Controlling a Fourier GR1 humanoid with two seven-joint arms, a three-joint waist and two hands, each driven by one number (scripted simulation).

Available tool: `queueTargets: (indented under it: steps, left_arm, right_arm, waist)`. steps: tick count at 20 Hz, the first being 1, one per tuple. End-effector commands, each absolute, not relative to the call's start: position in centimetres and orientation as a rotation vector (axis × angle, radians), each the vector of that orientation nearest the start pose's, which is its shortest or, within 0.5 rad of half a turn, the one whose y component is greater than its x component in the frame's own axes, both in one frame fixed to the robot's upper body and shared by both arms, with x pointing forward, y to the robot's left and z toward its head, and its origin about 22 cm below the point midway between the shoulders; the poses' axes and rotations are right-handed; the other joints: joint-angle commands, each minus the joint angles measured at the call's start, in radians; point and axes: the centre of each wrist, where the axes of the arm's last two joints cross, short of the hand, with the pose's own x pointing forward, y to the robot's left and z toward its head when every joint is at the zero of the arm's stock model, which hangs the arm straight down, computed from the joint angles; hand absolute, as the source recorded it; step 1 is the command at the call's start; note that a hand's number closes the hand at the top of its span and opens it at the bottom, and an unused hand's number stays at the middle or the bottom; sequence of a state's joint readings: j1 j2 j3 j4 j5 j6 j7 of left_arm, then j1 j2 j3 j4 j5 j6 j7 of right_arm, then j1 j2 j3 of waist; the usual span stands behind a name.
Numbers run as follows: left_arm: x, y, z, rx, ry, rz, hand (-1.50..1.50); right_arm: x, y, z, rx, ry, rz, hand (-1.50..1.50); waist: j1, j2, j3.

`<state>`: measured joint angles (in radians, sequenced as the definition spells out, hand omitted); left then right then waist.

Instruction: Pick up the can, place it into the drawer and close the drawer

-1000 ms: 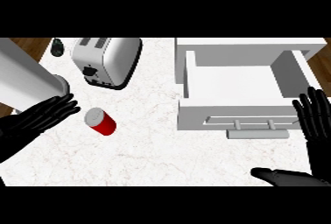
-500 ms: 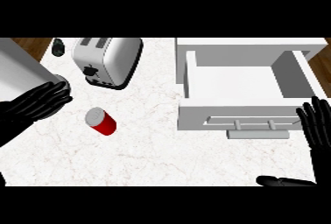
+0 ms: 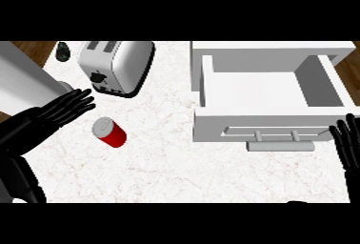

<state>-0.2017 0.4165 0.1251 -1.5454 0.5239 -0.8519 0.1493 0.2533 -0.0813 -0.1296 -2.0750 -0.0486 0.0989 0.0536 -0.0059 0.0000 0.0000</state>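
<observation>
The left robot hand (image 3: 62, 109) hovers open, fingers straight toward 2 o'clock, near the red can (image 3: 110, 132) standing on the tabletop (image 3: 175, 167). The right robot hand (image 3: 347, 145) rests open beside the open drawer (image 3: 271, 102).

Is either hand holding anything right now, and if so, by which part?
Nothing is held. The left hand is open just up-left of the red cylindrical can; the right hand is open at the right edge.

Right hand (image 3: 347, 145) cut off at right edge, small dark object (image 3: 63, 51) top-left too small to identify
</observation>
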Motion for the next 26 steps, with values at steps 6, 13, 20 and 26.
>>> queueTargets:
  steps: [6,13,20,26]
  left_arm:
    - [30.6,31.1,5.8,-0.588,-1.57,-0.68,-1.5]
    - [29.9,33.1,3.3,-0.524,-1.554,-0.672,-1.5]
    - [31.8,33.7,1.4,-0.501,-1.561,-0.647,-1.5]
    - [31.5,36.5,-1.5,-0.49,-1.552,-0.643,-1.5]
  right_arm:
    - [16.1,-30.4,7.7,-0.185,-1.779,-0.001,-1.5]
    - [17.0,-29.8,8.4,-0.167,-1.789,0.025,-1.5]
    - [17.3,-30.5,8.5,-0.159,-1.783,0.017,-1.5]
    - [16.1,-29.9,7.4,-0.158,-1.79,0.033,-1.5]
  waist:
    - [-0.001,0.0,0.0]
    - [0.001,0.0,0.0]
    - [0.0,0.0,0.0]
    - [-0.007,0.003,-0.001]
